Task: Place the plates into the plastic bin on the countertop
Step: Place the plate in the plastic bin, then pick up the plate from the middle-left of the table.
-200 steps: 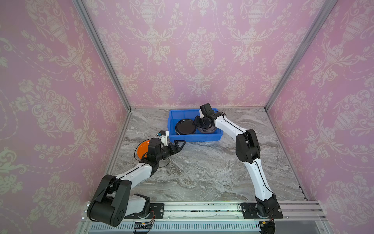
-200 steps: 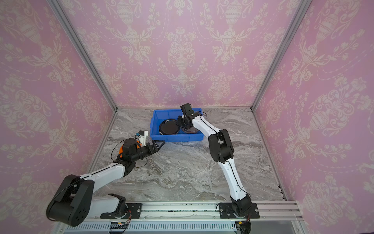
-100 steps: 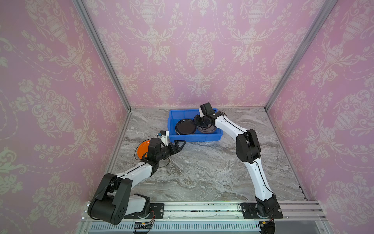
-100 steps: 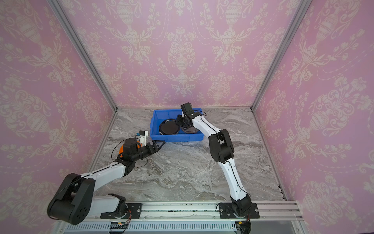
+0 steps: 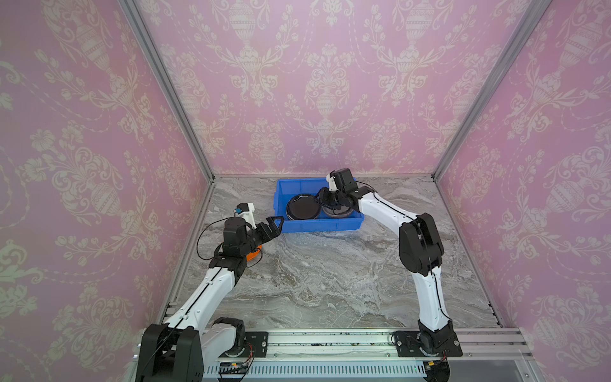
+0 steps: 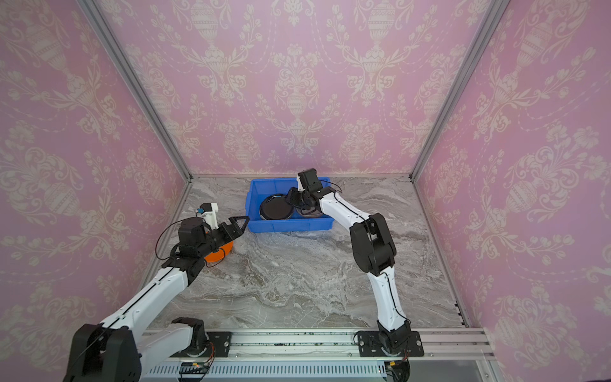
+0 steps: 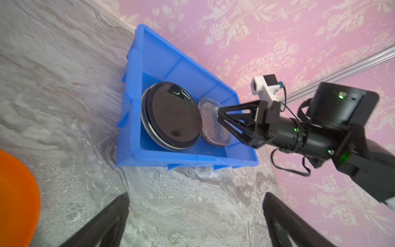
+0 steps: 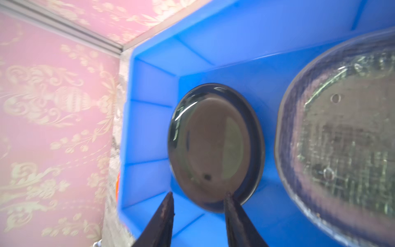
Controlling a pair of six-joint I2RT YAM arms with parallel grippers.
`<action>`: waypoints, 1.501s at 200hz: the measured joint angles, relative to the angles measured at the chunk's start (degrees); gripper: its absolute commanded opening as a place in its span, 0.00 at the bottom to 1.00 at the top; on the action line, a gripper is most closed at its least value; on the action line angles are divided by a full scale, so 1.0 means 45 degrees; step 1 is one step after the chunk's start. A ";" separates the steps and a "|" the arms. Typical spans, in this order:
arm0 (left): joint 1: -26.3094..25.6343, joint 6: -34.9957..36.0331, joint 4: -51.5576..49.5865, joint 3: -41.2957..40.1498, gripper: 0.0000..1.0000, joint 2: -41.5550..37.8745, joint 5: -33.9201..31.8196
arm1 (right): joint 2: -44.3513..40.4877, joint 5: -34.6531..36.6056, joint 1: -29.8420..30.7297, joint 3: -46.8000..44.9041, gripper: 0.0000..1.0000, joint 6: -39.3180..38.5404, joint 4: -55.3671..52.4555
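Note:
The blue plastic bin (image 5: 317, 228) (image 6: 287, 225) stands at the back of the grey marble countertop (image 5: 330, 271). Inside it a stack topped by a black plate (image 5: 302, 207) (image 7: 173, 115) (image 8: 213, 147) lies beside a textured glass plate (image 7: 211, 124) (image 8: 342, 139). My right gripper (image 5: 322, 198) (image 8: 198, 196) hovers over the bin between the two, jaws partly open and empty. An orange plate (image 6: 220, 251) (image 7: 17, 196) lies on the countertop, mostly hidden under my left wrist. My left gripper (image 5: 276, 223) (image 7: 195, 213) is wide open and empty near the bin's front left corner.
Pink patterned walls with metal corner posts (image 5: 172, 99) close in the countertop on three sides. The bin sits close to the back wall. The arms' base rail (image 5: 330, 344) runs along the front edge.
My left arm has shifted left and slightly back, now covering more of the orange plate. The right gripper's jaws have narrowed a little over the bin.

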 measured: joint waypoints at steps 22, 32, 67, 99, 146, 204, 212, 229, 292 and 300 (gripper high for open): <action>0.0962 0.0214 -0.1064 0.0709 0.99 0.0126 0.0029 | -0.2118 0.0034 0.1098 -0.1583 0.41 0.0534 0.1457; 0.1331 0.0107 -0.1171 0.0811 0.99 0.0243 0.0175 | -0.2788 0.0063 0.1865 -0.2166 0.41 0.0957 0.2171; 0.2229 -0.0967 -0.1020 0.0923 0.99 0.0680 0.0797 | -0.3347 0.0199 0.4333 -0.4007 0.41 0.2866 0.4614; 0.3123 -0.2118 -0.0457 0.1394 0.99 0.1268 0.1486 | -0.2535 0.0413 0.5037 -0.5003 0.43 0.4614 0.6018; 0.4551 -0.4430 0.2103 0.1311 0.99 0.2142 0.2594 | -0.1263 0.1054 0.5309 -0.4862 0.44 0.6076 0.7208; 0.4687 -0.5610 0.3497 0.0724 0.99 0.2560 0.3016 | 0.0792 0.1287 0.5809 -0.4284 0.45 0.7320 0.7383; 0.4687 -0.5629 0.3643 0.0646 0.99 0.2560 0.3021 | 0.1015 0.1277 0.5867 -0.4080 0.45 0.7431 0.7310; 0.4687 -0.5654 0.3803 0.0491 0.99 0.2560 0.3021 | 0.1452 0.1282 0.6013 -0.3594 0.45 0.7553 0.7150; 0.4687 -0.5644 0.3857 0.0228 0.99 0.2545 0.3021 | 0.3264 0.1253 0.6295 -0.1700 0.44 0.8272 0.6829; 0.4687 -0.5644 0.3857 0.0228 0.99 0.2545 0.3026 | 0.3507 0.1263 0.6295 -0.1477 0.44 0.8364 0.6756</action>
